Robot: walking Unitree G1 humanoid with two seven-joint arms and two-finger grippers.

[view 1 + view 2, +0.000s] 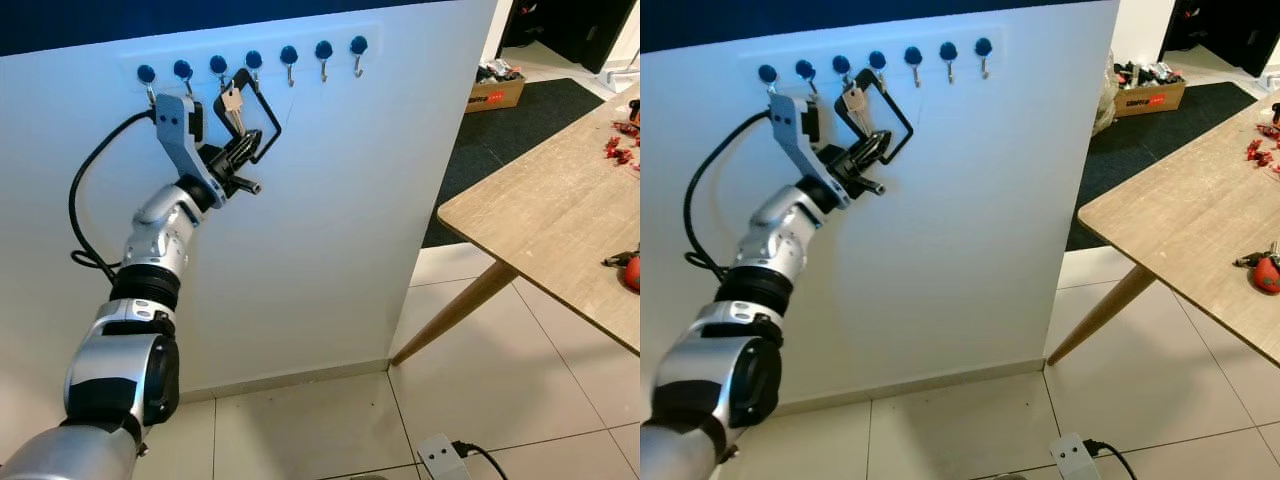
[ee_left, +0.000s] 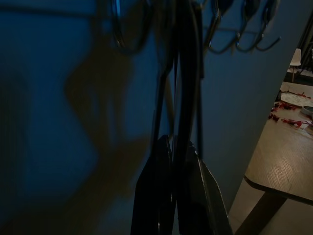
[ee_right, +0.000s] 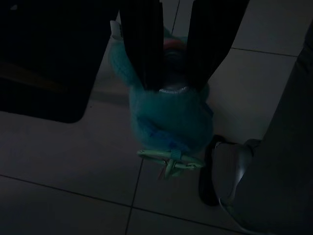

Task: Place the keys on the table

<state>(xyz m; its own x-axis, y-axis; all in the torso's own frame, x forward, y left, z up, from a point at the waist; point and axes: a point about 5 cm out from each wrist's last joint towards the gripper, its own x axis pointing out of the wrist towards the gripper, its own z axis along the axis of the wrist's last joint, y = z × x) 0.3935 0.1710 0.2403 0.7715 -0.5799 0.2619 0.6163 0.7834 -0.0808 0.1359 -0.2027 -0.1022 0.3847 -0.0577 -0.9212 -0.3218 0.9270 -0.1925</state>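
Head views: left gripper [image 1: 243, 150] raised at white wall, fingers closed on black strap loop [image 1: 262, 112] of keys [image 1: 232, 108] — keys hanging from blue-knobbed hook rail [image 1: 253, 62]. Wooden table [image 1: 560, 210] well apart, on robot's right.

Left wrist view: dark; fingers [image 2: 156, 191] pressed together around strap, hooks [image 2: 239, 41] above.

Right wrist view: right gripper [image 3: 172, 85] low over tiled floor [image 3: 63, 171], fingers spread, teal plush toy [image 3: 171, 115] between and beyond tips — whether held, cannot tell.
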